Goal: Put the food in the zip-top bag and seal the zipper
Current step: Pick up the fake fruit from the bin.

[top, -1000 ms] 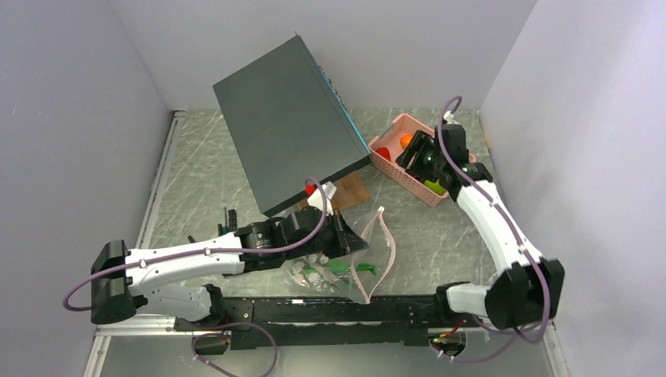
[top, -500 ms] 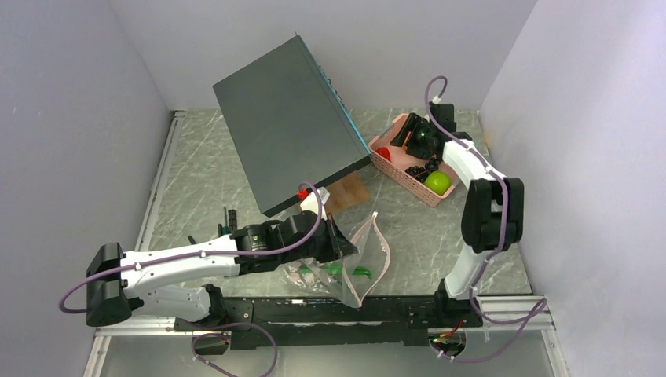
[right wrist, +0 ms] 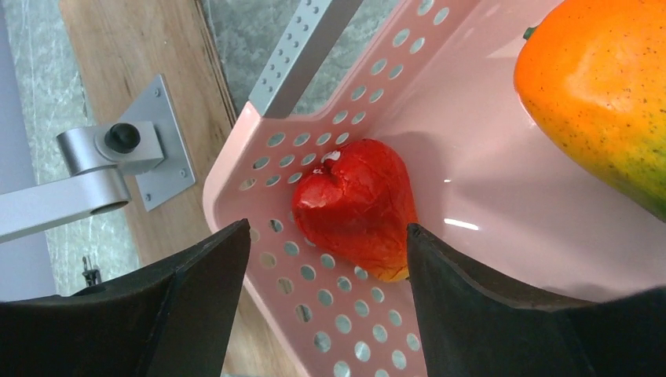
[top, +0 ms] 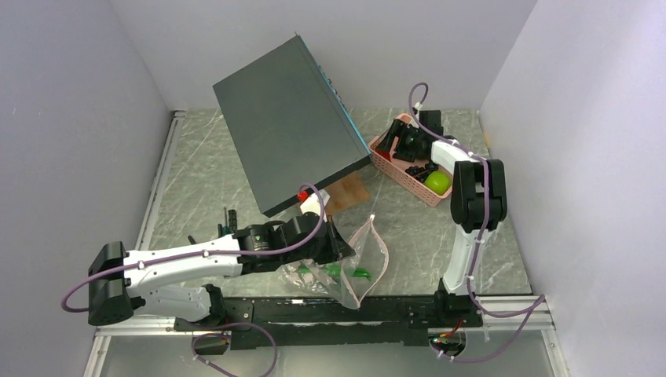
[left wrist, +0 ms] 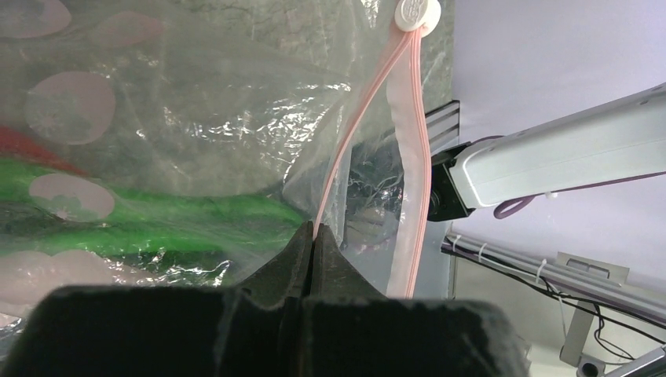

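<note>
My left gripper [top: 339, 246] [left wrist: 314, 236] is shut on the pink zipper [left wrist: 349, 141] edge of the clear dotted zip-top bag [top: 357, 263] [left wrist: 157, 118], holding its mouth up. Long green pods [top: 342, 272] [left wrist: 149, 216] and a red piece [left wrist: 23, 145] lie inside the bag. My right gripper [top: 397, 143] [right wrist: 326, 251] is open, over the pink basket [top: 393, 169] [right wrist: 377, 314], its fingers either side of a red heart-shaped fruit [right wrist: 357, 206], not touching it. An orange-green mango [right wrist: 605, 86], black grapes [top: 422, 169] and a lime-green round fruit [top: 437, 182] are in the basket.
A large dark grey box [top: 290, 122] leans tilted at the back centre, its corner beside the basket. A wooden board [top: 349, 191] [right wrist: 133, 71] with a metal bracket [right wrist: 129, 157] lies under it. Small tools [top: 228, 220] lie at the left. Side walls enclose the table.
My right arm has folded upright and swung its gripper left along the basket, from over the grapes to over the red fruit. My left gripper has kept hold of the bag's mouth.
</note>
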{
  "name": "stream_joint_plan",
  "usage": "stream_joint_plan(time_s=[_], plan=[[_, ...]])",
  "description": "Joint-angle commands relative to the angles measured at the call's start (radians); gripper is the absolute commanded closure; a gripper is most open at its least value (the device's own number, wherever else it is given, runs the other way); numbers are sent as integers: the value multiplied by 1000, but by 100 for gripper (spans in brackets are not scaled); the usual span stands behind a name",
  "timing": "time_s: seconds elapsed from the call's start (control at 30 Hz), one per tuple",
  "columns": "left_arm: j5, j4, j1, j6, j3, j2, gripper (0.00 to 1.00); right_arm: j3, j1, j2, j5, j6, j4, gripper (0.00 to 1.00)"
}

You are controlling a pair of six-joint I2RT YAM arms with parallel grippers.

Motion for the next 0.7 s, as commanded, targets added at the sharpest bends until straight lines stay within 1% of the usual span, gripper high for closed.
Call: stream_joint_plan(time_s=[0.0,0.27,0.43,0.5,0.53,0.6,0.67], plan=[[-24,-6,-4,5,34,12,100,36,0,33,-33,-21,83,25],[-25,-6,-4,5,23,3,100,44,1,87,-19,-22,96,24],[-33,-12,-4,10,22,-7,100,43,0,92,-29,-8,109,29],[-33,-15,-4,10,24,-7,100,36,-1,80,-30,-3,120,34],[-30,-15,-4,9,24,-7,100,40,0,79,-31,-3,118,38],[-28,-11,-4,10,23,-8,100,54,-4,73,-31,-1,96,47],[-26,-10,-4,11,24,-9,100,45,-11,49,-29,11,96,59]])
